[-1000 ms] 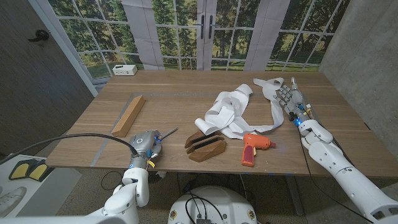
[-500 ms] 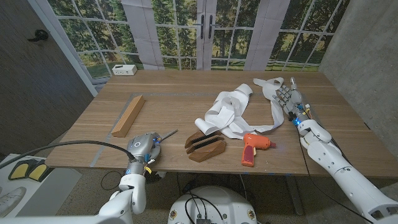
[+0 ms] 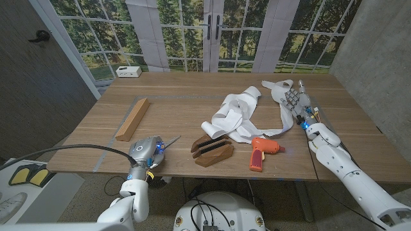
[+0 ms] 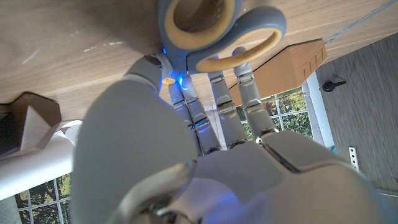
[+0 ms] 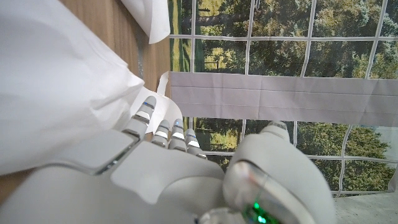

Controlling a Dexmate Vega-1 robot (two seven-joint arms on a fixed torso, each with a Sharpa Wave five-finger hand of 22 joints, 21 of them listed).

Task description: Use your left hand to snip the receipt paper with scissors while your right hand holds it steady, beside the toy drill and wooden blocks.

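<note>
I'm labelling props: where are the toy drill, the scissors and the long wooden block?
toy drill (image 3: 260, 152), head view, orange body.
scissors (image 4: 219, 38), left wrist view, handle loops.
long wooden block (image 3: 133, 119), head view, top face.

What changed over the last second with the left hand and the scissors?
The left hand pulled back slightly toward the table's near edge, taking the scissors with it; its fingers sit at the scissor handles throughout. The right hand stayed on the receipt paper. Toy drill and wooden blocks unmoved.

head view high above table (image 3: 192, 96); wrist views close behind hands
</note>
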